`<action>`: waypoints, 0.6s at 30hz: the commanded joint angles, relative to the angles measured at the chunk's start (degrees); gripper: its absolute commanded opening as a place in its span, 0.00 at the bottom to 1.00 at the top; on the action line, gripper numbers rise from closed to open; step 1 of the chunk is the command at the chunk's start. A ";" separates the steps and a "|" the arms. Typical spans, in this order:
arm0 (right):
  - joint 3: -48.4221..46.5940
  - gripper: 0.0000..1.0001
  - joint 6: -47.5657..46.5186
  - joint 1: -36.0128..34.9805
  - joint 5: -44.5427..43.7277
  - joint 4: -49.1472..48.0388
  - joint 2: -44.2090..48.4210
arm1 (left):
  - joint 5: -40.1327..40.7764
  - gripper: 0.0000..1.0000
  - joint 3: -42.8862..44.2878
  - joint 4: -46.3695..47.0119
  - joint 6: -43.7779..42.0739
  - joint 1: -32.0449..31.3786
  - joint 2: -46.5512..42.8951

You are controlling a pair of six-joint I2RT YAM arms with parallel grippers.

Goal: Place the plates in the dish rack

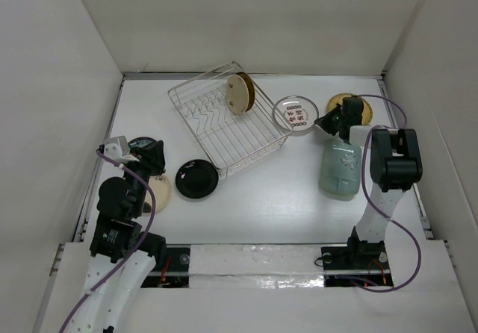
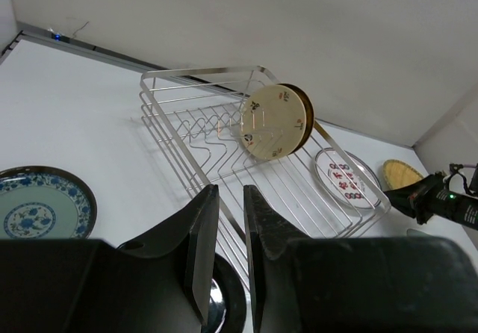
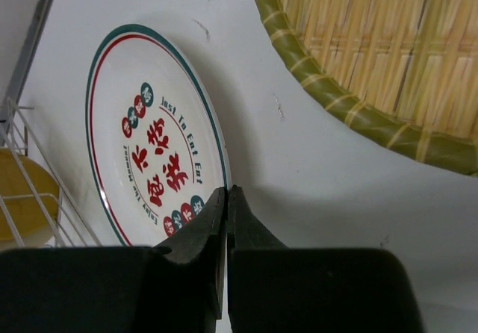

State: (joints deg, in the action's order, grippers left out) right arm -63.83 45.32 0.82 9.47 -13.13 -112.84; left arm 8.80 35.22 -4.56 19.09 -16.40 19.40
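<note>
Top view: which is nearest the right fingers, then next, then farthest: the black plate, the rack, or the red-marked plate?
1. Red-marked plate, just left of the right fingers.
2. Rack, farther left, mid-table.
3. Black plate, left and nearer the arms.

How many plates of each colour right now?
Black plate: 1
Cream plate, table: 1
Cream plate, racked: 1
Brown plate, racked: 1
Red-marked white plate: 1
Blue patterned plate: 1
Woven plate: 1
Pale green dish: 1
Total: 8
</note>
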 commanded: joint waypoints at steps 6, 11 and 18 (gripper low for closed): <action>0.99 0.00 -3.21 -0.90 -12.00 -3.14 16.31 | 0.61 0.17 0.20 2.10 -0.81 -0.21 0.90; -4.09 0.00 -12.51 -6.95 -24.40 0.03 26.60 | 0.61 0.18 0.20 2.10 -0.81 -0.21 0.90; -14.73 0.00 -25.88 -21.18 -31.88 2.14 25.66 | 0.52 0.17 0.11 2.01 -0.81 -0.21 0.64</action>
State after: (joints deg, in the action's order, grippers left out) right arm -74.15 27.29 -15.00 -17.04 -9.45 -86.15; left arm 9.10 35.22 -4.56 19.05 -16.40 20.05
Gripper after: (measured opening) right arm 0.021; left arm 0.174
